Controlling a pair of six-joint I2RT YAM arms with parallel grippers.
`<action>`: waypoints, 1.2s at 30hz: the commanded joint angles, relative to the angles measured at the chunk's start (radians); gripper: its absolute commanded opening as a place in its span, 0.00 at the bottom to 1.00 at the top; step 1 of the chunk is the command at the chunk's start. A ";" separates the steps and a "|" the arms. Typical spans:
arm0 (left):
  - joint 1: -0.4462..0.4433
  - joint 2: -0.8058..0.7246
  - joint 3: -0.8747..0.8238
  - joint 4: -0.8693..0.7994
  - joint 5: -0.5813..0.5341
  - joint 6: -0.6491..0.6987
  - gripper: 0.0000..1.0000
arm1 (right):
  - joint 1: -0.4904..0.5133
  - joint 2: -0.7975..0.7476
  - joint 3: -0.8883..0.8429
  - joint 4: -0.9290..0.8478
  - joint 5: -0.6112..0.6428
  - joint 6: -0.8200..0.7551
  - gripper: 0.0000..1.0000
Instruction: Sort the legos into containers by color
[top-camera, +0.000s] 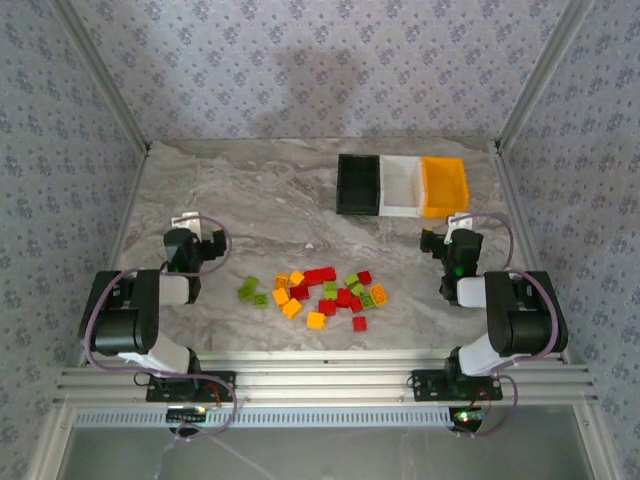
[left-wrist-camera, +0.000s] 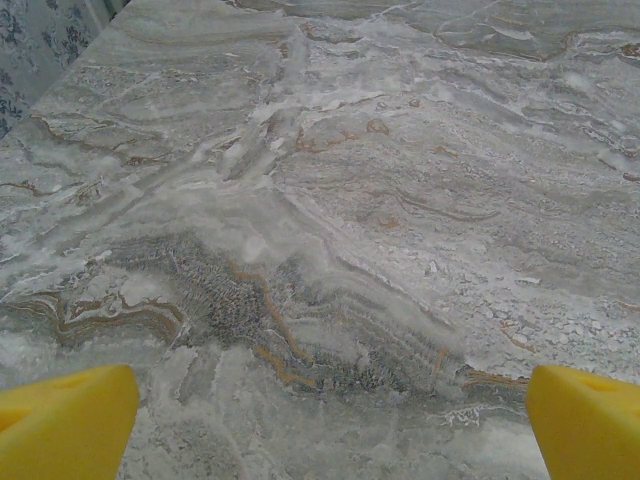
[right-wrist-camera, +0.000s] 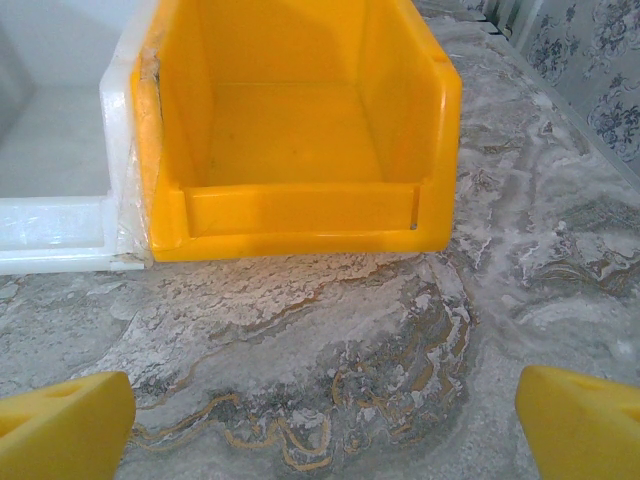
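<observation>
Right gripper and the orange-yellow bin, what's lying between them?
Only bare table separates right gripper from orange-yellow bin, per the right wrist view.

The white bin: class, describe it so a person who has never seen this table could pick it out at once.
On the grey marble table, look toward the far right, where three open bins stand joined in a row. The white bin is the middle one, with the black bin on its left and the orange-yellow bin on its right.
</observation>
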 joint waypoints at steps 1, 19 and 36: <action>0.003 0.008 0.024 0.040 -0.006 0.003 0.99 | -0.005 0.011 0.023 0.030 -0.006 -0.012 1.00; 0.003 0.009 0.026 0.040 -0.006 0.001 1.00 | -0.005 0.010 0.023 0.031 -0.007 -0.012 1.00; -0.008 -0.233 0.115 -0.239 -0.056 -0.024 0.99 | 0.025 -0.132 0.225 -0.477 0.124 0.096 1.00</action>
